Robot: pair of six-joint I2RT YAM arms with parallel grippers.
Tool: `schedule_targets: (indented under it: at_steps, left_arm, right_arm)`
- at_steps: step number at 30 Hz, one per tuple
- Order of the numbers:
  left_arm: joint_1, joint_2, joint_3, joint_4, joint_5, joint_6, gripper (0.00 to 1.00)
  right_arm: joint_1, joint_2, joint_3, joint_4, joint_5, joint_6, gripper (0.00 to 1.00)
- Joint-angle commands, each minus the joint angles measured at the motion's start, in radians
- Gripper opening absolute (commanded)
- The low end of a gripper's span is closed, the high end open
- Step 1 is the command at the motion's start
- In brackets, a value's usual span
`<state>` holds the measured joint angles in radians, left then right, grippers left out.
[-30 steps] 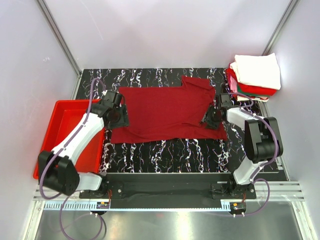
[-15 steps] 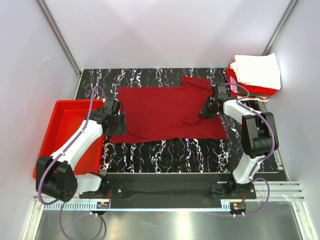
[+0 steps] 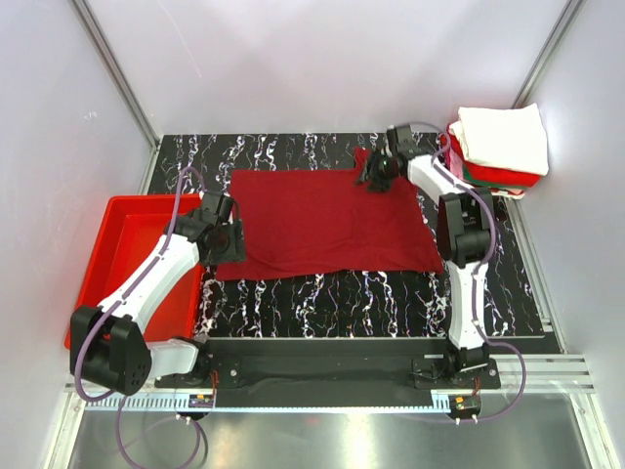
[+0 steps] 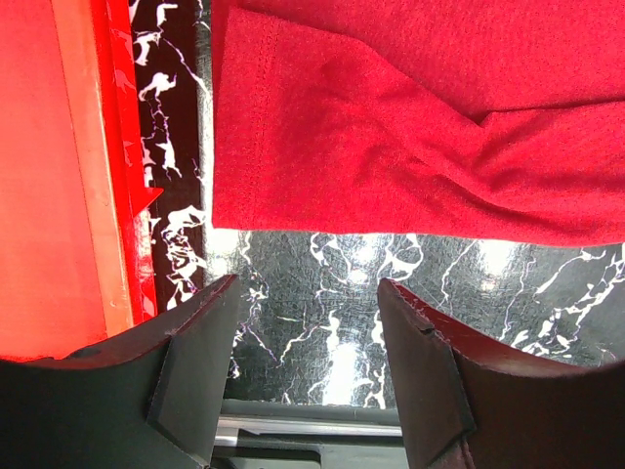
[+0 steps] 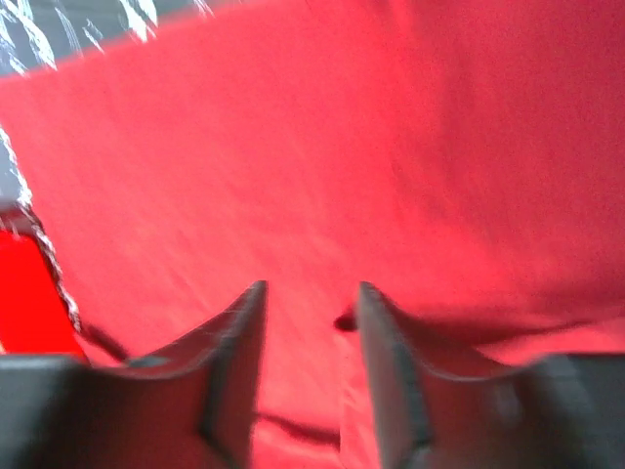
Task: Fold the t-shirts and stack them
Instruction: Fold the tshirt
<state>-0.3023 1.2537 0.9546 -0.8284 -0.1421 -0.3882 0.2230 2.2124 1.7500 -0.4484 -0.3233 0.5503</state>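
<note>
A dark maroon-red t-shirt [image 3: 327, 220] lies spread flat on the black marbled table [image 3: 322, 293]. My left gripper [image 3: 228, 241] is open and empty just off the shirt's near left corner. In the left wrist view [image 4: 308, 288] bare table shows between the jaws, and the shirt's hem [image 4: 391, 147] lies just beyond them. My right gripper [image 3: 371, 179] is open over the shirt's far right part, near the sleeve. The blurred right wrist view [image 5: 311, 288] shows only shirt cloth [image 5: 342, 147] between the jaws. A stack of folded t-shirts [image 3: 500, 142], white on top, sits at the back right.
A rigid red plastic tray [image 3: 127, 259] stands at the table's left edge, close beside my left arm; its rim shows in the left wrist view [image 4: 88, 176]. Grey walls enclose the table on the left, back and right. The table's near edge rail runs below the shirt.
My right gripper has swung from the shirt's right edge to its far right part near the sleeve. My left gripper shifted slightly toward the near left corner, then stayed.
</note>
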Motion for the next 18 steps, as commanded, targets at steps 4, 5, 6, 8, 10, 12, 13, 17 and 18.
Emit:
schedule_targets:
  at_steps: [4, 5, 6, 8, 10, 12, 13, 17, 18]
  left_arm:
    - [0.006, -0.007, 0.015, 0.029, -0.002, 0.018, 0.64]
    - [0.006, -0.004, 0.015, 0.028, -0.004, 0.018, 0.64]
    - [0.006, 0.0, 0.015, 0.028, 0.001, 0.018, 0.64]
    - [0.006, 0.004, 0.015, 0.029, 0.006, 0.02, 0.64]
    - [0.006, 0.007, 0.015, 0.031, 0.01, 0.021, 0.64]
    - [0.006, 0.01, 0.015, 0.029, 0.013, 0.018, 0.64]
    - [0.006, 0.012, 0.013, 0.031, 0.013, 0.018, 0.64]
    - [0.005, 0.021, 0.012, 0.032, 0.013, 0.018, 0.64]
    - [0.005, 0.024, 0.013, 0.031, 0.015, 0.018, 0.64]
  right_arm:
    - [-0.019, 0.197, 0.44, -0.171, 0.07, -0.128, 0.6]
    - [-0.03, 0.243, 0.481, -0.185, 0.084, -0.127, 0.61]
    - [-0.04, 0.263, 0.518, -0.19, 0.093, -0.125, 0.61]
    - [-0.068, 0.311, 0.6, -0.185, 0.134, -0.128, 0.62]
    - [-0.085, 0.34, 0.657, -0.171, 0.177, -0.136, 0.63]
    - [-0.106, 0.377, 0.703, -0.153, 0.213, -0.147, 0.65]
    - [-0.109, 0.389, 0.715, -0.133, 0.225, -0.157, 0.65]
    - [-0.143, 0.44, 0.76, -0.086, 0.309, -0.17, 0.7]
    - [-0.158, 0.446, 0.764, -0.073, 0.329, -0.164, 0.7]
